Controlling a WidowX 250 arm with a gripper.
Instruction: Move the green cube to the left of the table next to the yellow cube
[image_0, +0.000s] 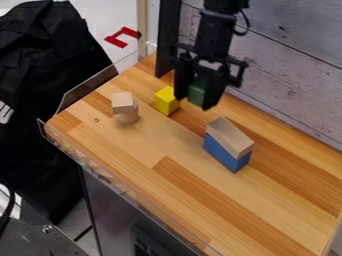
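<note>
Black fabric hangs at the far left, beside the wooden counter, which has a clear rim along its left end. Near that end, a pale wooden block sits on a rounded wooden piece. Right of them, the yellow cube stands on the counter. Just right of it in view, the black fingers are closed around the green cube, holding it above the counter. The black arm comes down from the top edge. Further right and nearer the camera, a natural wooden block lies on a blue block. A grey plank wall runs behind the counter.
</note>
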